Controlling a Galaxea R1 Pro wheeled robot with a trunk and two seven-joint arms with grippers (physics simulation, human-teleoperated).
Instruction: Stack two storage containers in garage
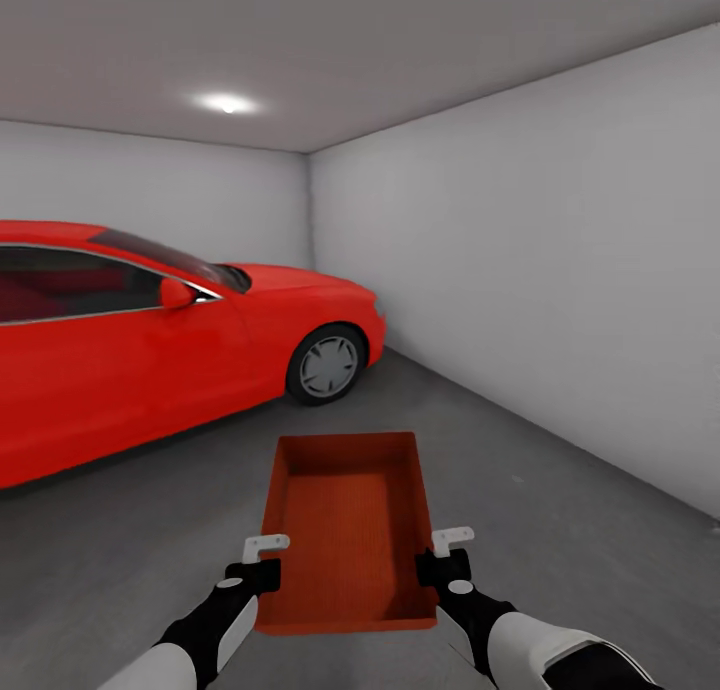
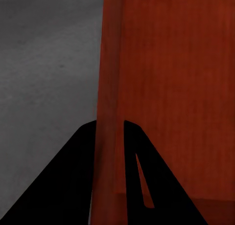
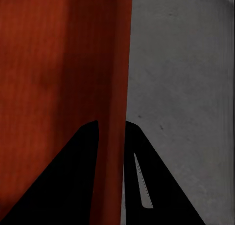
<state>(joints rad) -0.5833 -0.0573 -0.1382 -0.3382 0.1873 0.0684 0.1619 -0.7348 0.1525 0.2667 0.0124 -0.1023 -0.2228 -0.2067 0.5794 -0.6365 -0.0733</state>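
From the head camera, we were in the garage, and one storage container point(image 1: 348, 530) was carried out in front of the robot, open top up, above the grey concrete floor point(image 1: 560, 490), with both arms on it. The left end effector point(image 1: 262, 562) gripped the container's left wall near its near end, and the right end effector point(image 1: 447, 556) gripped the right wall opposite, so the bin hung level between them. A red car point(image 1: 150, 340) stood to the far left, its front wheel just beyond the bin's far left corner, and a white wall point(image 1: 540, 260) ran along the right. Over to the left wrist camera: the left end effector point(image 2: 110, 132) had its two dark fingers point(image 2: 73, 176) closed down on the thin orange-red wall of the container point(image 2: 176, 88), one finger on each face, floor point(image 2: 44, 63) showing beside it. And the right wrist camera told the same story: the right end effector point(image 3: 111, 129) was pinched narrowly onto the container's wall point(image 3: 58, 78), fingers point(image 3: 63, 181) on either side, mottled grey floor point(image 3: 181, 88) beyond.
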